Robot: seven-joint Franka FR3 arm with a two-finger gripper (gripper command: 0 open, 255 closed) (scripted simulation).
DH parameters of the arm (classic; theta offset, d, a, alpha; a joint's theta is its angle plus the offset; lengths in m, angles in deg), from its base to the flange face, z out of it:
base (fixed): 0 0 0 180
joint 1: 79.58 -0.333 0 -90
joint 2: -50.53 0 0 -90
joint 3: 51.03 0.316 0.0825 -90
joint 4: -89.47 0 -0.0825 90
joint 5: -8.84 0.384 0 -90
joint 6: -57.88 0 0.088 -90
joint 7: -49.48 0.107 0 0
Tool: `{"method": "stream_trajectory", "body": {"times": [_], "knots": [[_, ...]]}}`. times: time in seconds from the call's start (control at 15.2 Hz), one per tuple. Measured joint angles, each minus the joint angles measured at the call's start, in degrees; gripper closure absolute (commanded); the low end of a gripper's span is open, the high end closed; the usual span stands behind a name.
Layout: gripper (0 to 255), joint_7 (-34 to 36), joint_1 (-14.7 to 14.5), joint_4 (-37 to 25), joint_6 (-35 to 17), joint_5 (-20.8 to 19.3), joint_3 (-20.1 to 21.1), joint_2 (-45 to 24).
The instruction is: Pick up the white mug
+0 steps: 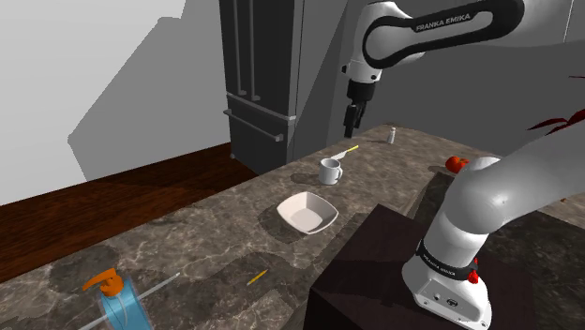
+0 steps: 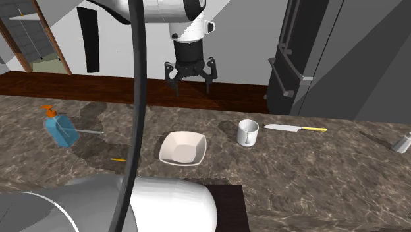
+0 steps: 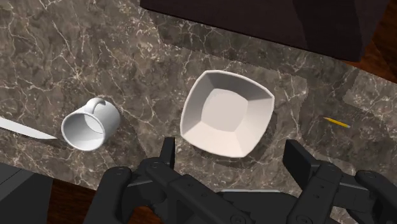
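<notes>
Near the edge of the bench [image 1: 187, 234] by the fridge [image 1: 258, 84], beside the knife [image 1: 339, 153], the white mug [image 1: 330, 171] sits upright. The fingers [image 2: 193, 84] hang high up, spread wide and empty, I'd guess ready to drop over its rim.

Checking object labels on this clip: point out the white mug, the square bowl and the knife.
white mug [image 2: 246, 136], second exterior view, on its outer wall.
square bowl [image 3: 226, 116], wrist view, on its inner floor.
knife [image 2: 282, 126], second exterior view, on its blade.

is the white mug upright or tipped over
Upright. The white mug stands on its base on the counter with its rim up, and the wrist view looks down into its open mouth.
</notes>
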Motion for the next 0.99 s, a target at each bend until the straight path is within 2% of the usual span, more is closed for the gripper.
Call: {"method": "stream_trajectory", "body": {"times": [0.59, 0.99], "knots": [[0, -7.92, 2.46, -1.57, -14.6, -1.57, -7.51, -15.79], [0, -14.42, 3.28, -7.19, -22.19, 1.12, -11.8, -29.02]]}}
